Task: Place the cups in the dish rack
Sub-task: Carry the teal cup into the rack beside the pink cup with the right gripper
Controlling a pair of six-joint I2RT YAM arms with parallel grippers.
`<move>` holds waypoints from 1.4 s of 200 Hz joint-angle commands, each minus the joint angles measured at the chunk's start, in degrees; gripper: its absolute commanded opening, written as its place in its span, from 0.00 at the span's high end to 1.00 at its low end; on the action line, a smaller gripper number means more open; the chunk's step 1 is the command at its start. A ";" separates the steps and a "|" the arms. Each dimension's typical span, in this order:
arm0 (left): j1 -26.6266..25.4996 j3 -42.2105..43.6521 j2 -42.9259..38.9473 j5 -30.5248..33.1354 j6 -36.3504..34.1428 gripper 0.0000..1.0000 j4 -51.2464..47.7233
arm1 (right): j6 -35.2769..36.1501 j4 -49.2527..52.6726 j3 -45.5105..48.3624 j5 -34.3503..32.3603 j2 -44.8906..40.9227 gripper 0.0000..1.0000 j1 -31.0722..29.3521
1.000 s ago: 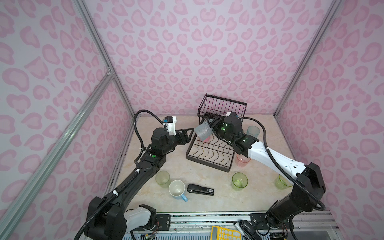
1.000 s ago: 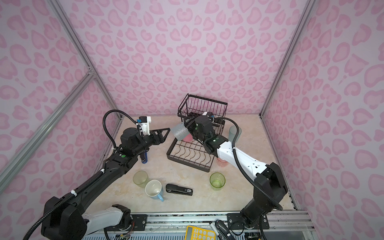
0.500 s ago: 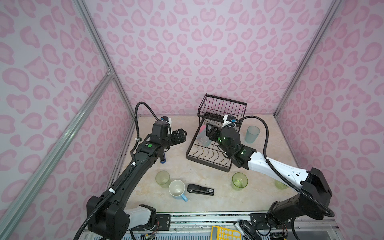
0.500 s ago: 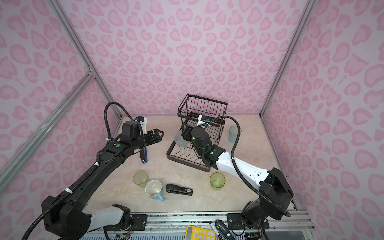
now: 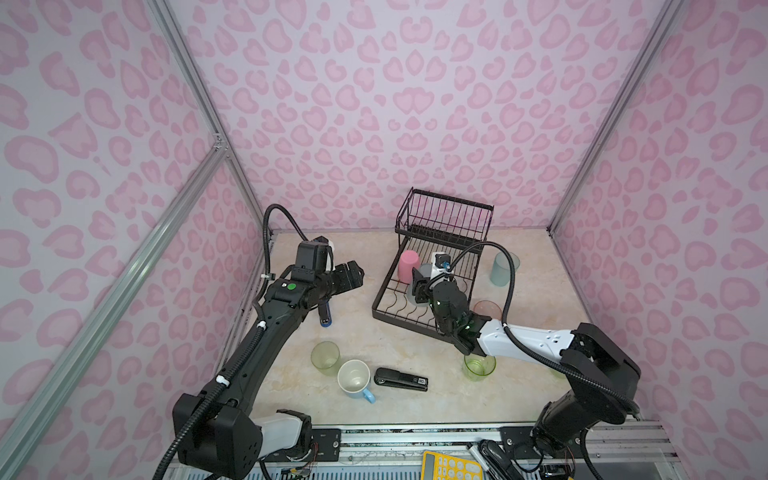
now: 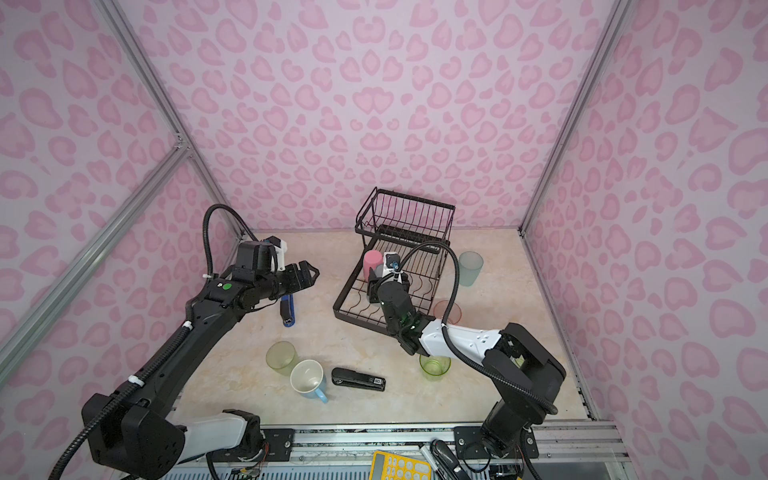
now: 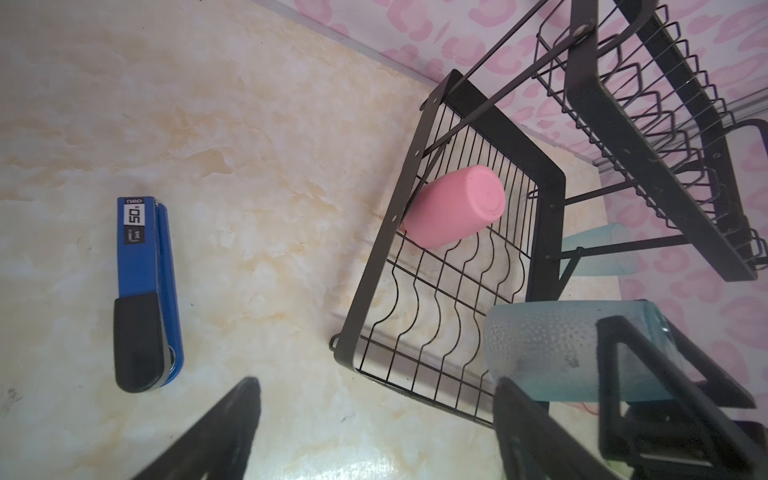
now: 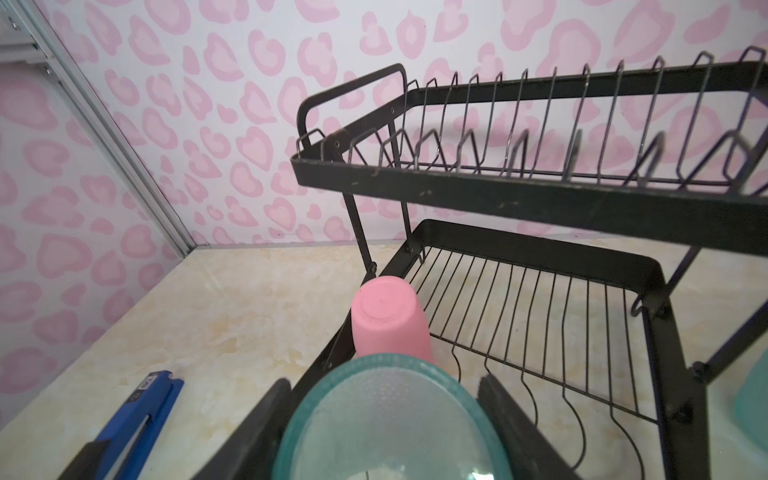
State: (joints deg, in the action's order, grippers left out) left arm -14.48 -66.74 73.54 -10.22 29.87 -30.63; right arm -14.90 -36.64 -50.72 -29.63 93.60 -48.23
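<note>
- We see the dish rack (image 5: 383, 289) toward the far edge of the bench (image 5: 365, 332) — a wide lower tray and a raised basket shelf behind it.
- The lower tray holds a pink cup (image 5: 407, 266), upside down in the tray's far-left corner. In the left wrist view it (image 7: 455, 206) stands right against the rim.
- The right gripper (image 8: 382, 395) is clamped on a frosted cup (image 8: 386, 432), one finger on each side, over the tray just in front of the pink cup. We cannot tell if the frosted cup touches the wires.
- The left gripper (image 5: 353, 276) hangs over the bench left of the rack, jaws spread wide and empty.
- Other cups are on the bench outside the rack:
  - a second frosted cup (image 5: 504, 269) stands right of the rack;
  - a pinkish cup (image 5: 487, 308) stands just beside the tray's right rim;
  - a clear green cup (image 5: 480, 368) is partly under the right arm;
  - a pale green tumbler (image 5: 325, 358) and a light-blue mug (image 5: 354, 378) stand side by side toward the front edge.
- A blue stapler (image 7: 143, 291) lies flat left of the rack — its label reads "50", and the smaller print is too small to read.
- A black stapler (image 5: 401, 379) lies just beside the mug, with a small white label we cannot read.
</note>
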 commanded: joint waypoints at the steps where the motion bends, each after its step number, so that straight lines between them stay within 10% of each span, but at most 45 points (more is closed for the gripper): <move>1: 0.31 -0.65 -0.44 -1.65 -1.34 0.10 -0.96 | 10.00 -11.23 1.25 -4.12 2.93 0.40 -0.13; 83: 0.58 -0.13 -4.14 3.07 -5.25 0.09 -3.92 | 18.28 -27.29 2.24 -6.86 12.12 0.43 1.88; 280: 1.46 5.03 -3.42 2.91 -6.31 0.09 1.64 | 13.52 -32.25 -4.29 -7.14 25.19 0.43 9.11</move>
State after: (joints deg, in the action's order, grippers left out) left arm -13.26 -61.98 69.84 -6.87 23.79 -31.16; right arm -0.75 -65.84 -54.11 -36.42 117.47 -39.35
